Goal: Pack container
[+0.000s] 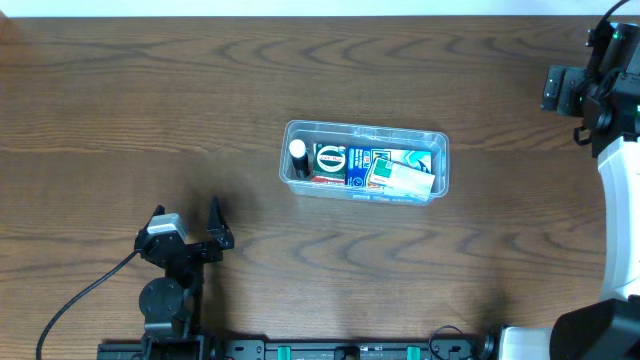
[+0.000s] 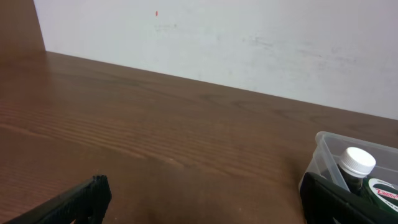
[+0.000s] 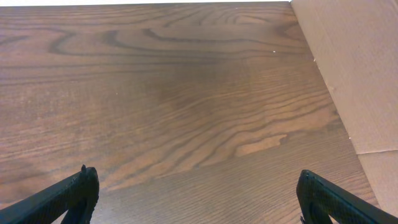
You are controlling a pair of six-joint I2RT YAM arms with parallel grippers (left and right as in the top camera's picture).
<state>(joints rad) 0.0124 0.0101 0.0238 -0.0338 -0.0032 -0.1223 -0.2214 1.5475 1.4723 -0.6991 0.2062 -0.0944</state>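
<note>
The clear plastic container sits on the wooden table about midway between the far and near edges, a little toward the right edge, with its long sides running left to right. It holds several things side by side. A dark bottle with a white cap is at its left end, then a round-labelled item and a blue box. A green-and-white packet and a white packet fill the right end. The left gripper is over the table near the near edge, left of the container and well apart from it. Its jaws are spread wide with nothing between them. In the left wrist view the container's corner and the capped bottle show just past one black finger. The right gripper is by the far right corner of the table, well apart from the container. Its jaws are also spread wide, over bare wood, next to a tan panel along the table's edge.
</note>
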